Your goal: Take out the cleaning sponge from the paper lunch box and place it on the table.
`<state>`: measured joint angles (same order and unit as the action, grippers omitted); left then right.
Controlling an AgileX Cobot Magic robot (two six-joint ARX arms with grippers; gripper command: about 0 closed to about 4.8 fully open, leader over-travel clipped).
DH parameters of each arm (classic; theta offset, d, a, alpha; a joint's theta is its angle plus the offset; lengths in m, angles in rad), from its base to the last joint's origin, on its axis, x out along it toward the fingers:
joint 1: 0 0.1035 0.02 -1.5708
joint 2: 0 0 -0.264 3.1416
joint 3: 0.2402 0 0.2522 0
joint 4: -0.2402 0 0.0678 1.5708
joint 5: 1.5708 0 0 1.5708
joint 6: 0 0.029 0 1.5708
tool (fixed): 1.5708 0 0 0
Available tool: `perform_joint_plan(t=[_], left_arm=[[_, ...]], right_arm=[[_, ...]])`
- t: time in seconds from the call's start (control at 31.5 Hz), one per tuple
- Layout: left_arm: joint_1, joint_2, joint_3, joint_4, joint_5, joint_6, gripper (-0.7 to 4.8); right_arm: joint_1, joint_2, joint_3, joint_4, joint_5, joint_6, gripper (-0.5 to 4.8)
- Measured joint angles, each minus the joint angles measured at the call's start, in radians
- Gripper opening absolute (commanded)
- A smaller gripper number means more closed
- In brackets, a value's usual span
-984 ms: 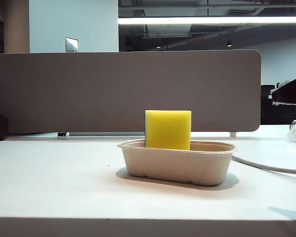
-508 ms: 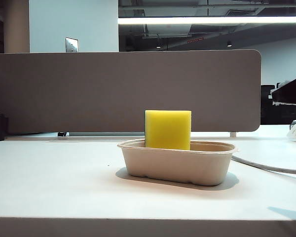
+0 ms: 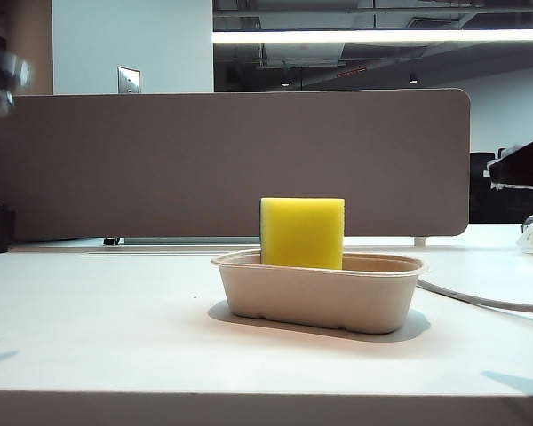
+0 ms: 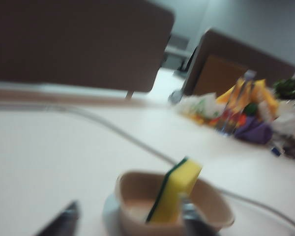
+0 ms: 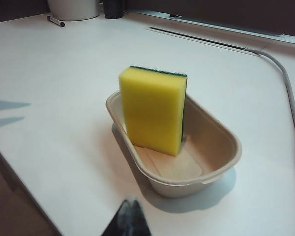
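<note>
The cleaning sponge (image 3: 302, 232) stands on end in the paper lunch box (image 3: 320, 291) at frame centre, long axis vertical, smooth yellow foam, green layer facing the back. My left gripper (image 4: 128, 221) is apart; my right gripper (image 5: 129, 216) looks pinched together.

1. The left gripper (image 4: 125, 223) shows two dark, blurred fingertips (image 4: 59, 223), the far one glinting grey.
2. The right gripper (image 5: 129, 216) shows a dark, tapering, glossy pair of tips at the lower edge.
3. A blurred silvery part sits upper left in the exterior view.
</note>
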<state>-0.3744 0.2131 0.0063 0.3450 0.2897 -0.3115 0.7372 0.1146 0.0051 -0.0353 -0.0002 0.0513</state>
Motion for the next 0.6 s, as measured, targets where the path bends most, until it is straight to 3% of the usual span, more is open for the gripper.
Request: perform_joint_plan(t=[0.1,0.25,0.41,0.6], left_arm=[[-0.027,0.0,0.004,0.09,0.009,0.006,4.7],[-0.11,0.031,0.066,0.132,0.022,0.021,4.71],[-0.217,0.173,0.117,0.137,0.006,0.168,4.71],[-0.303,0.504,0.192,0.245,-0.047,0.349,4.71]], right_arm=[[0.0,0.0,0.0,0.0,0.0,0.0,-0.05],[0.0,0.0,0.0,0.0,0.0,0.0,-0.05],[0.0,0.0,0.0,0.0,0.0,0.0,-0.05],[0.0,0.0,0.0,0.0,0.0,0.0,-0.05]])
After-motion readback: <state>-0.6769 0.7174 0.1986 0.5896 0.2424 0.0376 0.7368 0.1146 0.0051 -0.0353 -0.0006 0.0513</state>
